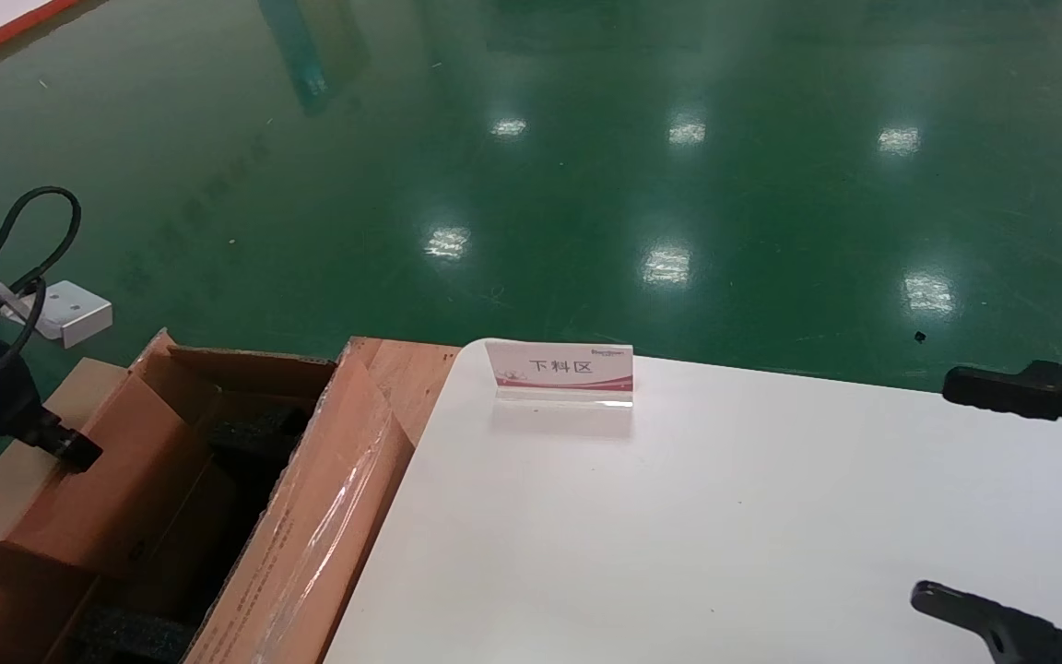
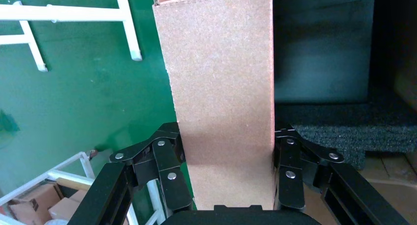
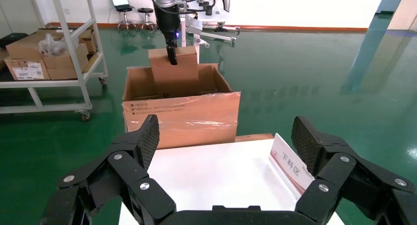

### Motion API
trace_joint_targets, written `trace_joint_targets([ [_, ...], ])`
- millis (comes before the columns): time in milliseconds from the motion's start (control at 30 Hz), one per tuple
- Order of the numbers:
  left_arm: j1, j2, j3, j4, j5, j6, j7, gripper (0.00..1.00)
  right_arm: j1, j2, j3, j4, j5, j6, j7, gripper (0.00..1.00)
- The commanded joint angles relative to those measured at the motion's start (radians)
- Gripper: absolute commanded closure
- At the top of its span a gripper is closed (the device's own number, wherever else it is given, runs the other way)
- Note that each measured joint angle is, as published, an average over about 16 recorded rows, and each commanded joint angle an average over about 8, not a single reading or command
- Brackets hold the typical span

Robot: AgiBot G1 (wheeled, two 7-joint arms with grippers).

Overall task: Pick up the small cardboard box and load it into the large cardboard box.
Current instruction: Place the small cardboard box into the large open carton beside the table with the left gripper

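Note:
The small cardboard box (image 1: 135, 461) stands partly inside the open large cardboard box (image 1: 310, 516), at the table's left end. My left gripper (image 1: 75, 450) is shut on it from above. In the left wrist view the small cardboard box (image 2: 221, 87) fills the space between both fingers (image 2: 169, 171), with black foam (image 2: 334, 126) beyond it. The right wrist view shows the small box (image 3: 174, 70) sticking up out of the large box (image 3: 182, 117). My right gripper (image 1: 935, 487) hangs open over the white table (image 1: 678, 535), holding nothing.
A small sign card (image 1: 560, 373) stands near the table's far edge, well away from both right fingers (image 3: 314, 146). A wooden board (image 1: 407, 373) lies between the table and the large box. A shelf cart with cartons (image 3: 49, 58) stands on the green floor beyond.

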Motion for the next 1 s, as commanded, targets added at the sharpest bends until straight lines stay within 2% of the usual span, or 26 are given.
trace_joint_targets([
  [33, 0.01, 0.002, 0.0, 0.008, -0.001, -0.009, 0.001, 1.0, 0.0, 0.0, 0.0, 0.0, 0.0, 0.0, 0.0, 0.0],
  [1000, 0.161, 0.031, -0.004, 0.154, -0.074, -0.079, 0.045, 1.0, 0.0, 0.001, -0.002, 0.0, 0.001, 0.001, -0.001, 0.0],
])
